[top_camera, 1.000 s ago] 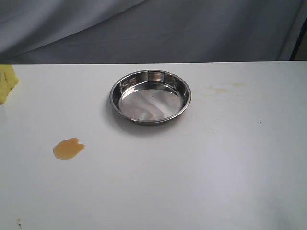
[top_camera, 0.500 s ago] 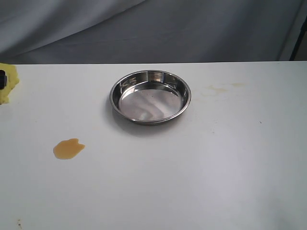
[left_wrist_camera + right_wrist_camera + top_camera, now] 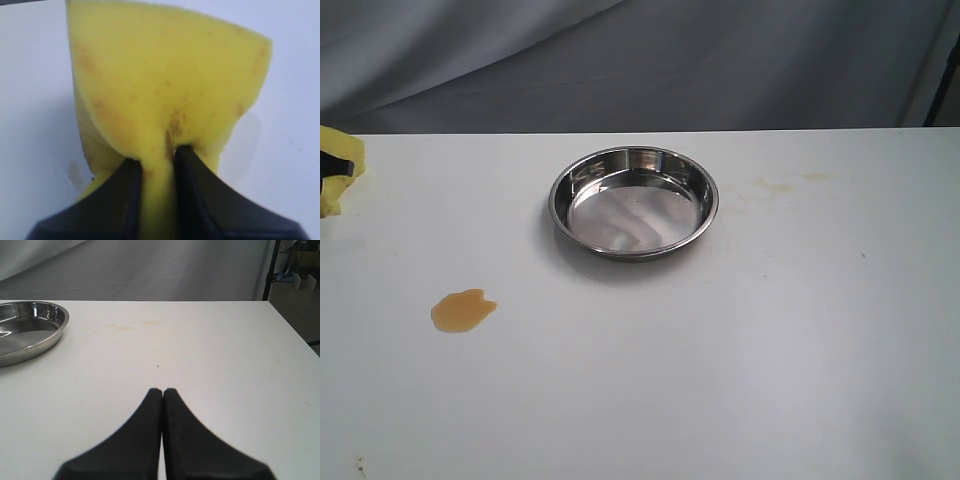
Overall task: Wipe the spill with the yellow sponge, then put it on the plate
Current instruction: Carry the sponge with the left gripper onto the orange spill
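Note:
The yellow sponge point(image 3: 342, 150) sits at the far left edge of the white table, pinched and squashed between the black fingers of my left gripper point(image 3: 157, 152); the sponge point(image 3: 165, 80) fills the left wrist view. The amber spill point(image 3: 462, 310) lies on the table in front of it, toward the near left. The shiny steel plate point(image 3: 698, 190) stands at the middle back, also seen as the plate point(image 3: 57, 315) in the right wrist view. My right gripper point(image 3: 162, 391) is shut and holds nothing, well above bare table to the right of the plate.
A faint pale yellowish stain point(image 3: 775, 184) marks the table right of the plate. Grey cloth point(image 3: 640, 60) hangs behind the table's far edge. The table's right edge point(image 3: 292, 330) drops off beside a black stand.
My left gripper has come down on the sponge and closed on it, squeezing it. The plate, the spill and the right gripper have not moved.

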`<state>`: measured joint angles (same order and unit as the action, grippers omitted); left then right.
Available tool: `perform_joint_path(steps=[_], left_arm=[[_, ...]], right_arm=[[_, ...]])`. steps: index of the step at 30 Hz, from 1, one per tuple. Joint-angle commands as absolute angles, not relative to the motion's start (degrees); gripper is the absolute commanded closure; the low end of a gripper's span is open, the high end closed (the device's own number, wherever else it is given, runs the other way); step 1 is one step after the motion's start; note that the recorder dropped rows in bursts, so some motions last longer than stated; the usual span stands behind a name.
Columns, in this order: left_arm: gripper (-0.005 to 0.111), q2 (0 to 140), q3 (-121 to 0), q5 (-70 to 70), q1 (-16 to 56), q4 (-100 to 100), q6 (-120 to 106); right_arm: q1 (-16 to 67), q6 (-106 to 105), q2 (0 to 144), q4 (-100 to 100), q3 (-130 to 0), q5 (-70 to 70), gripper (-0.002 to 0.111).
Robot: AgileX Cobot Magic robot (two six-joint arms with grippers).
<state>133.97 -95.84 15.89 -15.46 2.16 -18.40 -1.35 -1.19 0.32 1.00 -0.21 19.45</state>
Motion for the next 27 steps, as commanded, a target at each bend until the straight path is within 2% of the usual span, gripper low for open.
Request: perform_joint_path(steps=[1, 9, 17, 22, 24, 27], left_arm=[[0.107, 131.19, -95.64, 19.29, -14.39, 2.39, -18.55], [0.107, 124.34, -95.64, 26.89, -13.00, 1.49, -18.68], [0.107, 118.71, -94.90, 39.34, -7.48, -1.88, -24.31], [0.107, 114.60, -89.70, 39.88, -1.54, -4.58, -20.75], [0.107, 111.35, -83.58, 39.88, 4.44, -17.96, -9.57], [0.107, 108.89, -76.91, 38.99, 9.65, -25.59, 2.22]], right_arm=[[-1.24, -1.25, 0.00, 1.01, 0.00, 19.25, 0.108], [-1.24, -1.25, 0.00, 1.01, 0.00, 19.25, 0.108], [-1.24, -1.25, 0.00, 1.01, 0.00, 19.25, 0.108], [-1.24, -1.25, 0.00, 1.01, 0.00, 19.25, 0.108], [-1.24, -1.25, 0.00, 1.01, 0.00, 19.25, 0.108], [-1.24, -1.25, 0.00, 1.01, 0.00, 19.25, 0.108]])
